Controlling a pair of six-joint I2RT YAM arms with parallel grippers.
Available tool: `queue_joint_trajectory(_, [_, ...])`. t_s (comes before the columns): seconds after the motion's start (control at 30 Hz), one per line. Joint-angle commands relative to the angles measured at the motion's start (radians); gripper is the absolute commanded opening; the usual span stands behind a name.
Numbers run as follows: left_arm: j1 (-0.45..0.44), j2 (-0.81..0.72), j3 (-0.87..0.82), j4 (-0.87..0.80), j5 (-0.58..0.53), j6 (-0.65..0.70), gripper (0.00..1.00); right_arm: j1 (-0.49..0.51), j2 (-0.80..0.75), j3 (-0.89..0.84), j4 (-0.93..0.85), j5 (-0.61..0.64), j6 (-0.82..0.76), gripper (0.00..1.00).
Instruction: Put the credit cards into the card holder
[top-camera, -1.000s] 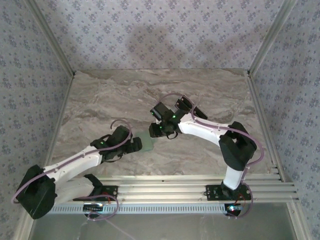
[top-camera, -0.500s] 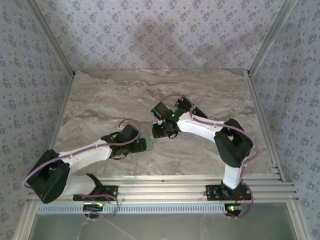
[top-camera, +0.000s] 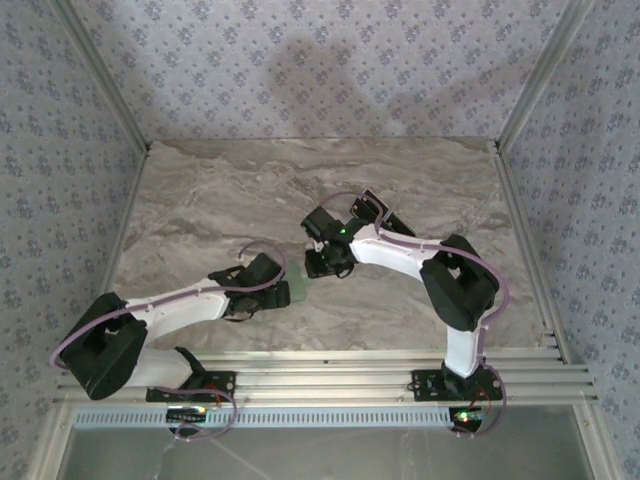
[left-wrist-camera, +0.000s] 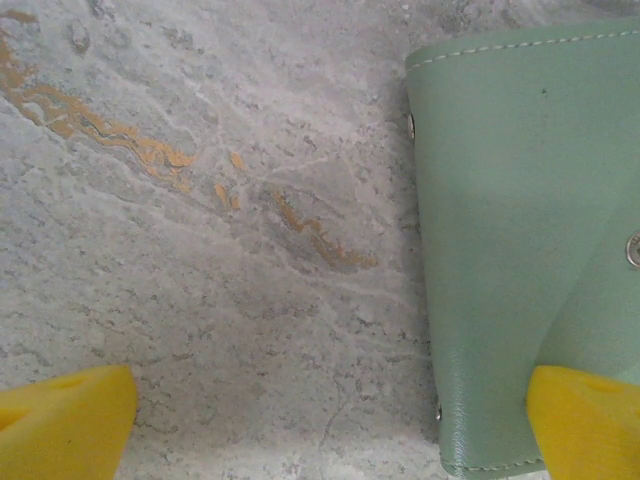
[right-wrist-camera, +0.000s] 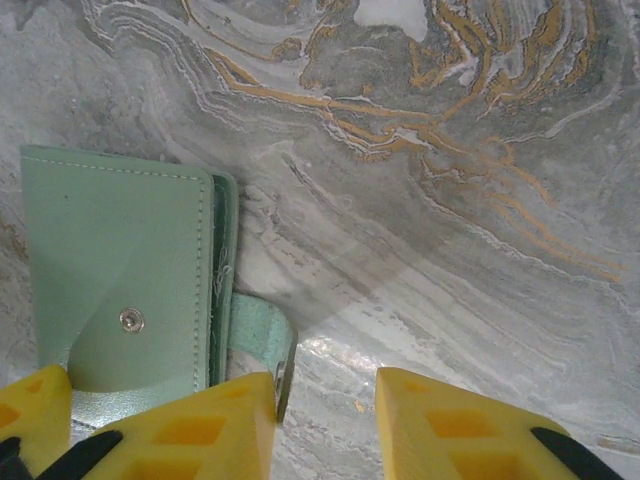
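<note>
At table centre, the card holder (left-wrist-camera: 520, 200) lies flat between both arms. Left gripper (left-wrist-camera: 320, 420), spread wide, straddles its side edge, likely to steady it. Right gripper (right-wrist-camera: 325, 390), part-open and grasping nothing, flanks the closing tab (right-wrist-camera: 262, 338), probably to lift it.

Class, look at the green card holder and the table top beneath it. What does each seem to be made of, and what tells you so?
The card holder is probably leather or faux leather, matte with fine grain; pale stitching along the edges and a metal snap stud suggest it. The table top looks like grey marble with orange veins, possibly a printed surface; slight sheen.
</note>
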Motion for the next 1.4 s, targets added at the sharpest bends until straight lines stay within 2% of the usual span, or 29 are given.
queue_joint_trajectory(0.0, [-0.006, 0.014, -0.012, -0.026, -0.03, -0.011, 1.0, -0.007, 0.015, 0.029, -0.017, -0.012, -0.015, 0.31])
queue_joint_trajectory(0.13, [-0.006, 0.019, -0.015, -0.021, -0.028, -0.011, 1.0, -0.009, 0.02, 0.029, -0.01, -0.021, -0.014, 0.29])
queue_joint_trajectory(0.43, [-0.006, 0.014, -0.018, -0.018, -0.028, -0.013, 1.0, -0.011, 0.025, 0.023, 0.001, -0.037, -0.014, 0.15])
queue_joint_trajectory(0.63, [-0.007, 0.012, -0.022, -0.014, -0.025, -0.015, 1.0, -0.014, 0.025, 0.017, 0.014, -0.056, -0.013, 0.1])
queue_joint_trajectory(1.03, [-0.008, 0.01, -0.025, -0.008, -0.025, -0.018, 1.0, -0.019, 0.034, 0.012, 0.027, -0.064, -0.006, 0.17])
queue_joint_trajectory(1.23, [-0.006, 0.01, -0.026, -0.007, -0.025, -0.017, 1.0, -0.02, 0.039, 0.012, 0.03, -0.067, -0.006, 0.16])
queue_joint_trajectory(1.37, [-0.007, 0.008, -0.026, -0.007, -0.026, -0.017, 1.0, -0.02, 0.04, 0.009, 0.035, -0.072, -0.007, 0.11])
